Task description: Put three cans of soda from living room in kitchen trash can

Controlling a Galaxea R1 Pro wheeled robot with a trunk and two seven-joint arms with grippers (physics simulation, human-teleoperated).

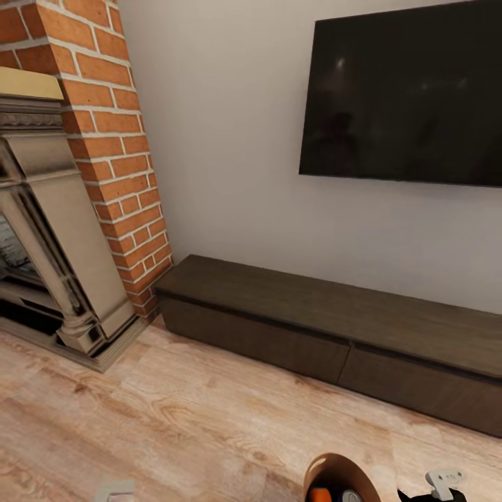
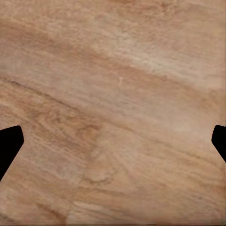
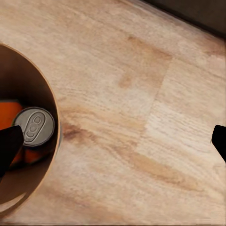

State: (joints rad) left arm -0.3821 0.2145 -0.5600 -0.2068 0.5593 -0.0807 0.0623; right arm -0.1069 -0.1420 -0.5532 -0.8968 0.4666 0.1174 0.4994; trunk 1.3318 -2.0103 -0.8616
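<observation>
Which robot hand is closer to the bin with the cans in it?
Right. The right gripper hangs beside the bin, one fingertip over its rim above the wood floor. The left gripper sees bare floor, no bin near it.

a home living room: a red brick fireplace with a pale carved surround, and just beside it a long low dark wood cabinet under a black wall-mounted tv, on light wood floor.
</observation>
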